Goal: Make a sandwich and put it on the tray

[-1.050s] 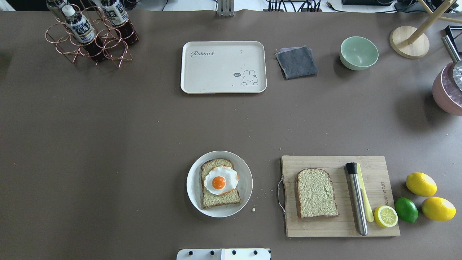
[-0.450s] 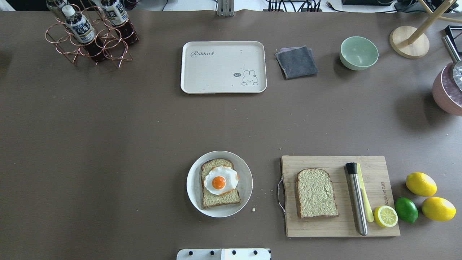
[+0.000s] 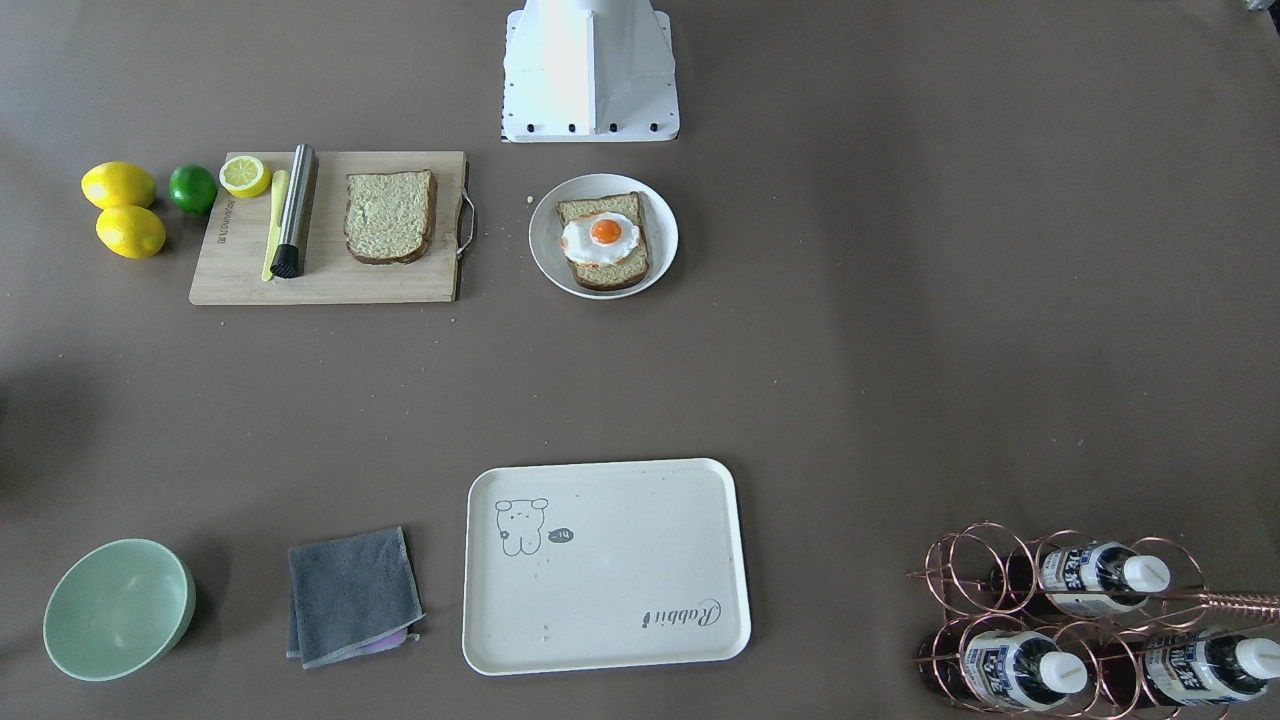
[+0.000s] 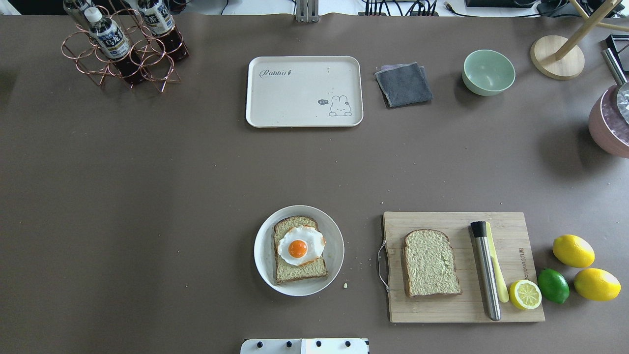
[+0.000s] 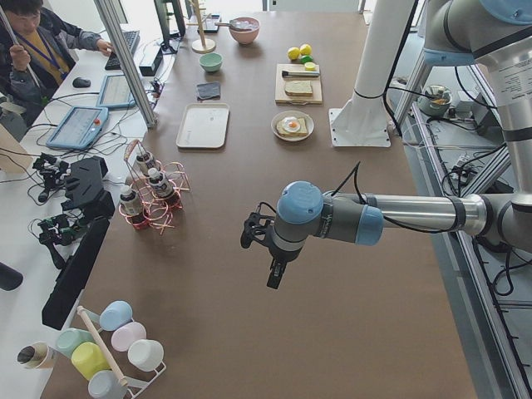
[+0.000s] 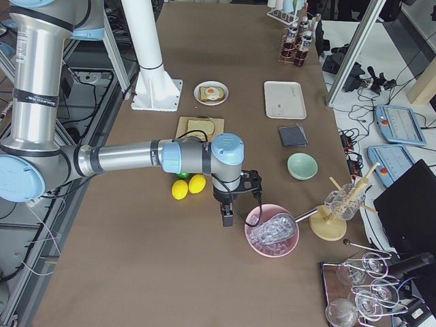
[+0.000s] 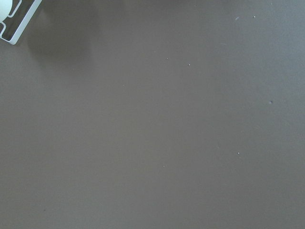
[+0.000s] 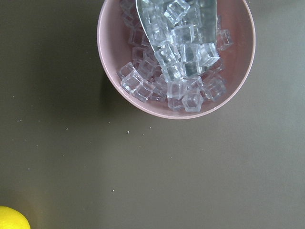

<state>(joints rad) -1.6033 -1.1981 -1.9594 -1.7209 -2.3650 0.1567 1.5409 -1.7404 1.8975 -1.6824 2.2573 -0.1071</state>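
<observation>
Brown counter (image 4: 147, 196) at the assembly stage, sandwich not yet closed. Both arms hang clear of the food. The right arm (image 6: 122, 158) reaches over the counter's right end, w/ the right gripper (image 6: 227, 214) above bare top just beside a pink bowl (image 8: 107, 47) of ice. The left arm (image 5: 416, 214) reaches over the left end, w/ the left gripper (image 5: 273, 270) above bare top. Neither gripper shows except in the side views, so how far the jaws stand apart cannot be told; the wrist views show no held object. Cutting board (image 4: 442, 309): near edge, right of ctr. Tray (image 4: 295, 98): far edge, ctr, nothing on it, well apart from the food. Plate (image 4: 260, 255): near edge, ctr, just left of the board, straight across the counter from the tray. Loose slice (image 4: 431, 263): flat on the board's left half, long axis running near edge to far edge, rounded top toward the far edge. Sandwich (image 4: 300, 273), i.e. lower half only: one slice on the plate, approx. same orientation, w/ the egg (image 4: 300, 244) on top, yolk up. Key relation: the loose slice lies inboard of the right gripper, toward ctr along the near edge, and much nearer to it than to the left gripper. Judged: the right arm takes the slice and carries it left onto the egg, edges matched, before anything goes to the tray.
</observation>
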